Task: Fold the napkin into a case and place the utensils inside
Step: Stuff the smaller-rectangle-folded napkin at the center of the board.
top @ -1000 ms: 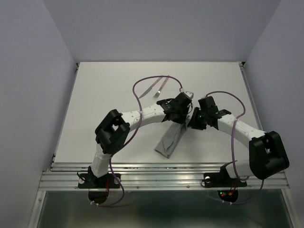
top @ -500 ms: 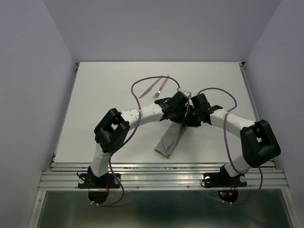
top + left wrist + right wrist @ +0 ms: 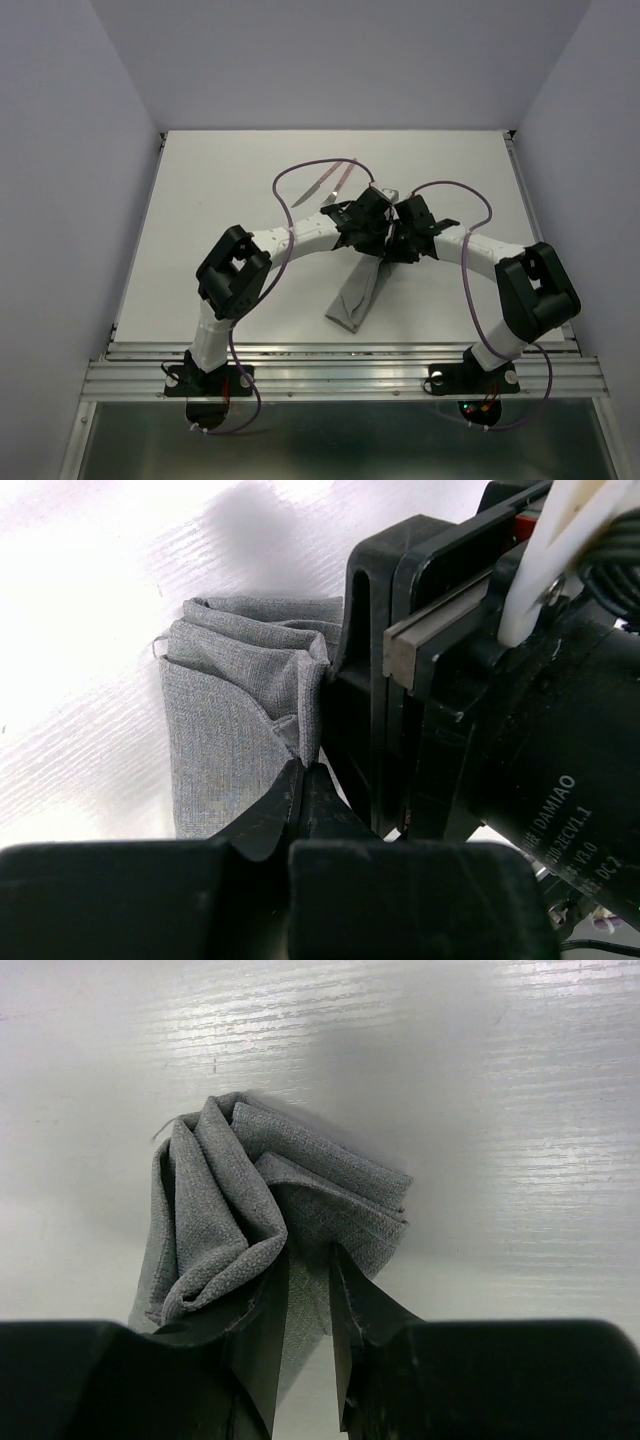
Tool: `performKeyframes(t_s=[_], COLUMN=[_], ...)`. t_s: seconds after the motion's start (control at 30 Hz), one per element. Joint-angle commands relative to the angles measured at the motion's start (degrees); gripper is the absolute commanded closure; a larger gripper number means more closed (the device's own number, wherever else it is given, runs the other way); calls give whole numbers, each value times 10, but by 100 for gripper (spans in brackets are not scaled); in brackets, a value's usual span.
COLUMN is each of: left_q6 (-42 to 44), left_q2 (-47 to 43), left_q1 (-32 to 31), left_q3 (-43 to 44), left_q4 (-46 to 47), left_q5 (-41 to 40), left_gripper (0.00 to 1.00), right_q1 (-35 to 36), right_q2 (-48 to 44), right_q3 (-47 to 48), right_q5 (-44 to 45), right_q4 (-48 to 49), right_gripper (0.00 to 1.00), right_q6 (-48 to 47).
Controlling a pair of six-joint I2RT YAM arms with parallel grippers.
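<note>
The grey napkin (image 3: 355,296) lies as a long narrow folded strip, running from near the table's front toward the middle. Its far end is bunched and lifted (image 3: 235,705). My left gripper (image 3: 305,768) is shut on an edge of that bunched end. My right gripper (image 3: 310,1260) faces it from the right, jaws a little apart, with a fold of the napkin (image 3: 250,1185) between the fingers. From above, the left gripper (image 3: 378,238) and the right gripper (image 3: 396,244) almost touch. The utensils (image 3: 335,182), with pinkish handles, lie side by side farther back.
Purple cables (image 3: 290,185) loop over the table near the utensils. The right gripper's black body (image 3: 480,710) fills the right of the left wrist view. A metal rail (image 3: 340,365) runs along the table's front edge.
My right arm has swung left to the napkin's lifted end, close against the left gripper, and its jaws have narrowed around the cloth. The left gripper has kept its hold.
</note>
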Motion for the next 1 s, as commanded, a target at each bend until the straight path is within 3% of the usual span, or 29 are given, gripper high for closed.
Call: performKeyframes(t_s=[0.0,0.23,0.37,0.57,0.97], left_q6=[9,5,2,-4,-22], left_q2=[-28,-34,-37,-25,-45], left_q1=[9,14,15,18,32], left_q3=[-1,-6,-14,-17,-71], left_q4=[9,9,12,-8,41], left_q5=[27,33,36,33,70], left_gripper=[100,100,100,100,100], right_q1=[6,6,6,6,6], right_q2=[3,10,5,-9,-41], right_q3=[17,14,11,4,-14], right_q5=[30,28,37,25,14], right_q4=[25,33,35,48,56], right_gripper=[73,82,99,99,99], right_q6=[-9,-2,17,36,51])
